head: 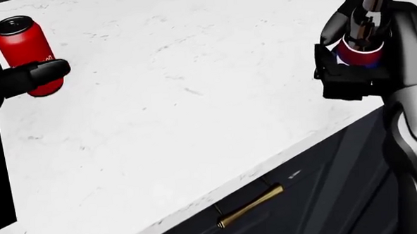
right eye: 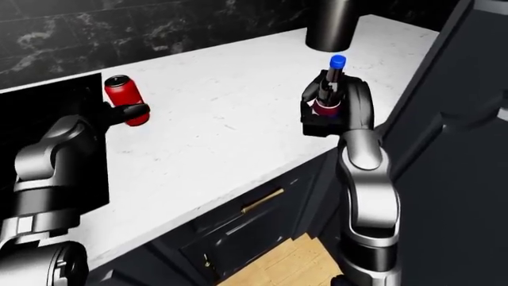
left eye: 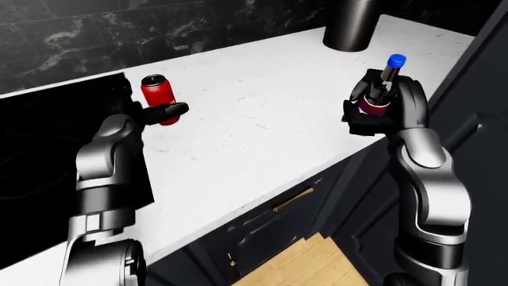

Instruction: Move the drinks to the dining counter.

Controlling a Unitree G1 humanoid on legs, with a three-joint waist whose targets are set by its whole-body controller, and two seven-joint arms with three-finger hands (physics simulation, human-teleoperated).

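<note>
Step in hand, as judged: left hand [head: 30,77] taking the can [left eye: 158,98] while right hand [left eye: 379,107] carries the bottle [right eye: 329,89].

Left hand: one dark finger [head: 48,71] lies across the can's lower body; other fingers hidden behind it, so cannot tell if the grasp is closed. Can stands upright on the counter [head: 194,107], at head view's upper left, just beside the black stovetop [left eye: 47,143].

Right hand: fingers wrapped round the bottle's base, bottle upright and raised over the counter edge at right.

To do well: get the fingers on both sides of the can at mid-height before lifting; lift straight up; keep the bottle vertical meanwhile.

Can: red, dark top, white lettering partly covered. Bottle: dark neck, blue cap, red-and-white label
</note>
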